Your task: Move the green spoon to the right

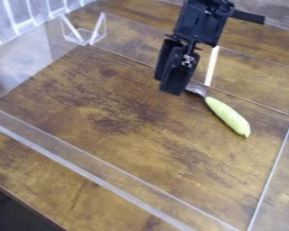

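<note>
1. The green spoon [228, 115] lies flat on the brown wooden table [98, 108]. It is close to the clear plastic wall [275, 171] on the right side of the table.
2. Its thick green handle points down toward that wall. Its small silver bowl peeks out at the top end, just beside the black gripper [173, 83].
3. The gripper hangs over the table, up and to the left of the spoon. Its fingers look close together and hold nothing. It looks very close to the silver end, but I cannot tell if it touches it.
4. The spoon looks small and light, so I think it will lift or slide with a tiny push.
5. It looks hard and stiff, so I do not think it will bend or break.
6. The plastic handle looks smooth and gets thinner at one end, so it may slip out of a loose hold.
7. The best place to grab is the fat middle of the green handle, squeezing across it. The silver end is thin and harder to pinch.
</note>
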